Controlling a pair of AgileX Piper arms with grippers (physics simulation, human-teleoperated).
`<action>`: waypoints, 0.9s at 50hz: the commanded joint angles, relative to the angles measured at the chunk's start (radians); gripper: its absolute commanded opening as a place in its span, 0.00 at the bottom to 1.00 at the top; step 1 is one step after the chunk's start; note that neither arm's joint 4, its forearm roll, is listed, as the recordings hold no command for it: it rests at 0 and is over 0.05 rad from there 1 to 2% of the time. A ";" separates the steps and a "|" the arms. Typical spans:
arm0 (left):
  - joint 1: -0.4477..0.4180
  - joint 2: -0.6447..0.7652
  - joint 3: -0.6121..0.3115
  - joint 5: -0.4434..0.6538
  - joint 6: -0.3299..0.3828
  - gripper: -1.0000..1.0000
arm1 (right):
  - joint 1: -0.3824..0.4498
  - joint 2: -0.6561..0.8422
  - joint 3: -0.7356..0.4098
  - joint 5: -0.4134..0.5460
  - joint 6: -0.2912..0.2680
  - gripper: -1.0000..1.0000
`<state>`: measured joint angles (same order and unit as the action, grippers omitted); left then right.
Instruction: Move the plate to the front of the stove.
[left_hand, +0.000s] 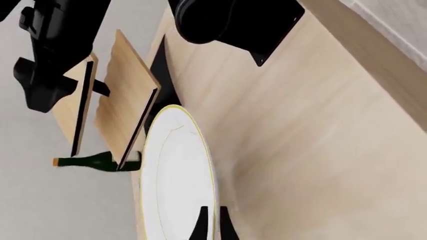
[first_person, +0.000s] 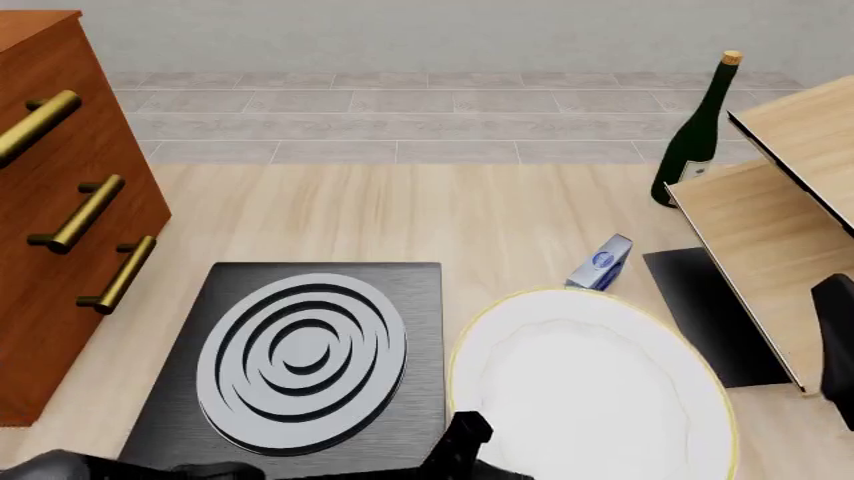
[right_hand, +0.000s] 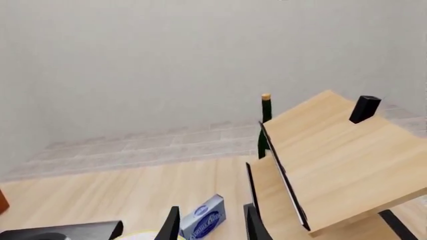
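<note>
Plate (first_person: 587, 385) sits at 3 o'clock of the stove (first_person: 300, 355), tilted and lifted off the tabletop (first_person: 400, 215), with the left gripper (left_hand: 212, 227) clenched on its near rim. Looks like the carry step: next it needs swinging toward 6 o'clock of the burner, then lowering flat.

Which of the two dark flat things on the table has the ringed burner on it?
The stove, the brushed-metal square left of the plate. The other, a plain black mat right of the plate, has no burner.
</note>
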<state>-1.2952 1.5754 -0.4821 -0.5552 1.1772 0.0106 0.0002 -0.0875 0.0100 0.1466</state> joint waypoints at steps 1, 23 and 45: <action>0.029 -0.099 0.037 0.020 0.036 0.00 | -0.010 0.000 -0.019 0.007 0.012 1.00; 0.103 -0.285 0.097 -0.010 0.133 0.00 | 0.015 0.000 -0.040 0.023 0.009 1.00; 0.135 -0.279 0.169 -0.284 0.268 0.00 | 0.109 0.000 -0.289 0.202 0.050 1.00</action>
<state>-1.1702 1.3046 -0.3287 -0.7408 1.4009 0.0734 0.0001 -0.2764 0.1351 0.1825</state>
